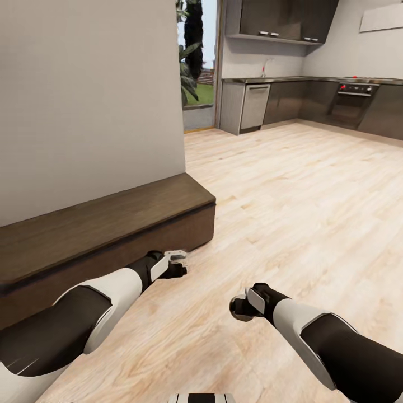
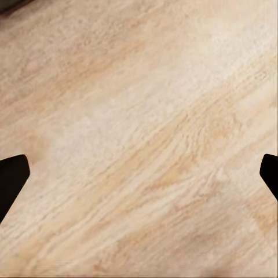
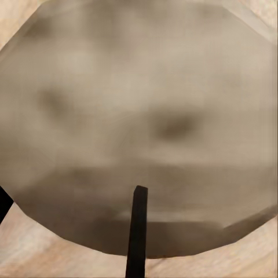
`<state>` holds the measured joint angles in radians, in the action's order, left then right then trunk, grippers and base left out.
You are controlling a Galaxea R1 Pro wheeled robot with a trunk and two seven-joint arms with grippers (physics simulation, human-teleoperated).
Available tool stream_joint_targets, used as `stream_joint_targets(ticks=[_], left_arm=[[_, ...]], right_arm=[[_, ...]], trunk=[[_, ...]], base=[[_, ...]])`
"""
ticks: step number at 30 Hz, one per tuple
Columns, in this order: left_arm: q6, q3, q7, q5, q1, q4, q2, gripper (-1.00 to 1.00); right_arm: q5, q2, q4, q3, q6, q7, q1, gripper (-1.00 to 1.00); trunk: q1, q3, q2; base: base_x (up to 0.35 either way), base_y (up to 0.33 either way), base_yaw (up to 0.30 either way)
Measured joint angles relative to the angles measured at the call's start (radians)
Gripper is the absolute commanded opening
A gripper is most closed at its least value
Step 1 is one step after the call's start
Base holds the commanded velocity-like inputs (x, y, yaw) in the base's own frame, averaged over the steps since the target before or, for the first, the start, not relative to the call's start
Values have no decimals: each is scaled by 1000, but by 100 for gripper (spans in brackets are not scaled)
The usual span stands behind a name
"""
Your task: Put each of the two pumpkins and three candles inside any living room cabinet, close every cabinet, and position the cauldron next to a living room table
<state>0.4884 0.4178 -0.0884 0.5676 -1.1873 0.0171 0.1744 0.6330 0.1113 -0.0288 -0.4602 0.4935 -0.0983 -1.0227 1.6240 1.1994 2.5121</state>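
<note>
A pale beige-grey candle (image 3: pixel 139 116) with a thin dark wick sits very close in the right wrist view. My right gripper (image 1: pixel 242 308) is shut on this candle (image 1: pixel 237 309) and hangs low over the plank floor. To its left runs the long, low dark-brown cabinet (image 1: pixel 112 224) against the white wall, its front shut. Just before the cabinet's right end hovers my left gripper (image 1: pixel 180 263). It is open, and its dark fingertips (image 2: pixel 11 179) stand wide apart over bare floor. Pumpkins, cauldron and glass table are out of view.
A white wall (image 1: pixel 89 101) rises behind the cabinet and ends at a corner. Beyond it lie a window with plants (image 1: pixel 193 61) and a kitchen with dark cupboards, a dishwasher (image 1: pixel 254 106) and an oven (image 1: pixel 352 103). Light wood floor (image 1: pixel 291 190) stretches ahead and right.
</note>
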Motion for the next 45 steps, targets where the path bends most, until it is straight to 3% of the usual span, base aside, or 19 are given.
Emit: stream_joint_targets(ticks=[4,11,24,27,36,39,41,45], left_arm=[[-5,0,0,1,27,-1,0,100],[-82,-2,-1,0,103,-1,0,100],[-94,-3,-11,-2,133,-2,-1,100],[-94,-3,-12,-2,134,-7,-14,100],[-94,-3,-13,-1,148,-21,-18,100],[-127,-4,-14,-2,186,-24,-22,100],[-174,-4,-15,-2,220,-29,-44,100],[-195,-6,-15,1,232,-32,-61,100]], right_arm=[[0,-1,1,0,0,0,0,-100],[-1,-1,0,0,-1,0,0,-100],[-1,-1,1,0,-1,-1,0,-100],[-1,-1,0,0,-1,-1,0,-100],[-1,-1,0,1,-1,-2,0,-100],[-2,-1,-1,-1,0,-2,0,-100],[-3,-1,-3,-1,-1,-2,0,-100],[-5,-8,-5,-4,-1,-2,1,-100]], trunk=[[-2,-19,-1],[-5,-51,-3],[-11,-111,-6],[-11,-113,-6],[-10,-114,-6],[-10,-114,-6],[-10,-114,-6],[-10,-114,-6]], base=[[0,0,246],[0,0,249],[0,0,253],[0,0,258],[-78,0,73],[-284,0,106],[-305,0,244],[-309,0,275]])
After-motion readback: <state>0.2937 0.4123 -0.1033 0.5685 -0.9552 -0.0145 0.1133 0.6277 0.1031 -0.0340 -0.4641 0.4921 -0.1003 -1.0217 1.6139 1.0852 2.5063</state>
